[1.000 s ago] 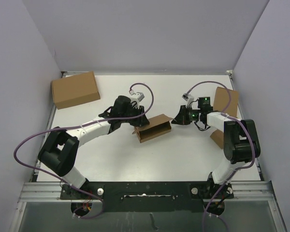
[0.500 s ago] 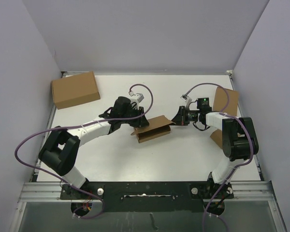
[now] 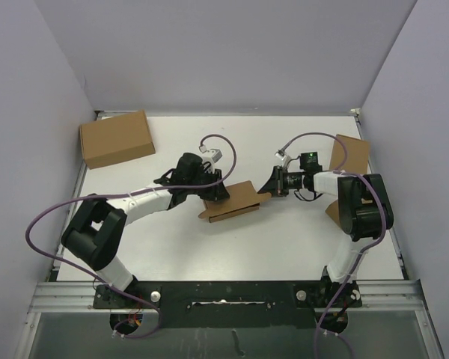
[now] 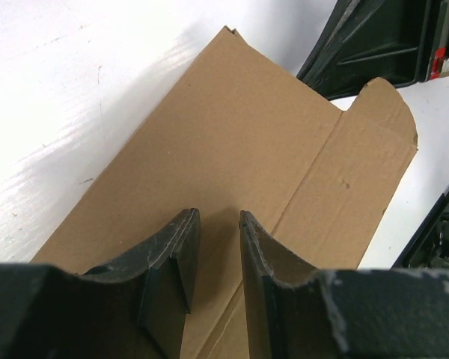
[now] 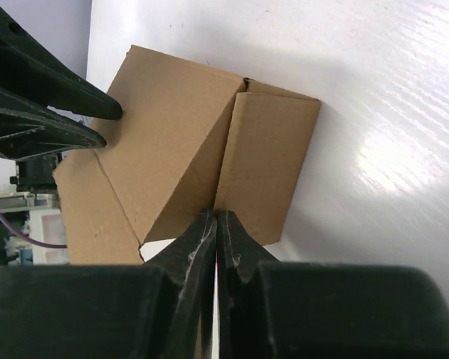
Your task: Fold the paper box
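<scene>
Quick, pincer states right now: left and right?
Left pincer: narrow gap, tips at the paper box; whether it grips cannot be told.
Right pincer: closed, most likely holding cardboard, tips at the box's end.

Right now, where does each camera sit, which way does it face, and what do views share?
Top external: high behind the left arm and right arm, both shown, facing down on the white table.
Left wrist: looks past the left gripper onto the half-folded brown cardboard box.
Right wrist: looks past the right gripper at the box's end.
Shared: the box.
</scene>
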Controlling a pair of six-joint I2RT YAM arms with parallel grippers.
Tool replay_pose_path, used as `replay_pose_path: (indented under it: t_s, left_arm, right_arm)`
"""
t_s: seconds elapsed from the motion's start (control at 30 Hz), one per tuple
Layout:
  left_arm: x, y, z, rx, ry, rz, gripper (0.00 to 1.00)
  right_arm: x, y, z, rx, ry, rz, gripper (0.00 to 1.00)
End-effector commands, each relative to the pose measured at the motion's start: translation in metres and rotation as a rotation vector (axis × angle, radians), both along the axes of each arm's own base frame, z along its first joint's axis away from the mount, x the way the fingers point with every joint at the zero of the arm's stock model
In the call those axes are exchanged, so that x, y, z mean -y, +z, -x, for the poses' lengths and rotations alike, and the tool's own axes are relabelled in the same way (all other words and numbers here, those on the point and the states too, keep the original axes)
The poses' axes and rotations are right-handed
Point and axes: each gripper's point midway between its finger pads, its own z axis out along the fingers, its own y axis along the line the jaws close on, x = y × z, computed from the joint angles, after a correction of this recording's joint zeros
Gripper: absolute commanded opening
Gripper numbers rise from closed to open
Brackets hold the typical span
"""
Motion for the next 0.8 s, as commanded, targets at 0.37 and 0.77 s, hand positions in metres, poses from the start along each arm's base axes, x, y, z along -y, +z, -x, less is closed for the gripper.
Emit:
replay_pose_path:
  t_s: [0.37,0.77]
  left_arm:
    - [0.001,-0.005,-0.002,0.006,-0.020,0.007,0.26]
    - [-0.004,-0.023,0.004,-0.034,-0.017,-0.034,0.23]
  right_arm:
    - [0.065,0.027,-0.036,0.281,-0.121,0.384,0.03]
    - [-0.012,0.100,0.024,0.710,0.289,0.109,0.11]
